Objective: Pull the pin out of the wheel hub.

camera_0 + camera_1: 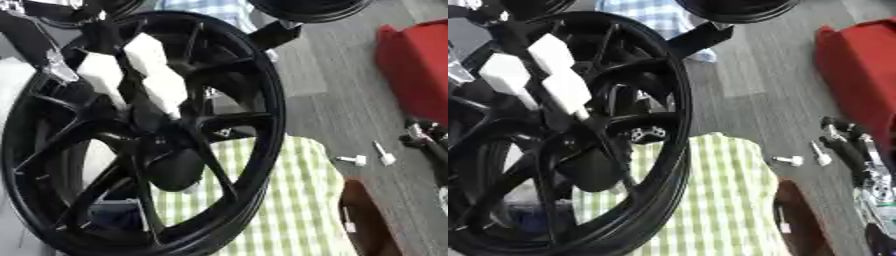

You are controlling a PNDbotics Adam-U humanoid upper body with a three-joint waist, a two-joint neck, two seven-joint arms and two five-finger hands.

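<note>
A big black spoked wheel (262,100) stands on edge and fills the left of both views. Its hub (156,134) lies where the spokes meet, with a dark rounded part (175,170) just below it. My left hand (149,70), black, comes in from the upper left and lies across the spokes, reaching down to the hub. Three pins with big white heads show there. My right hand (843,145) rests open at the right edge, holding nothing. Two small white pins (354,160) (385,156) lie loose on the grey surface between the wheel and that hand.
A green-and-white checked cloth (297,200) lies under the wheel's lower right. A red object (420,65) sits at the far right, and a brown object (367,220) at the lower right. Another black rim (306,10) shows at the top edge.
</note>
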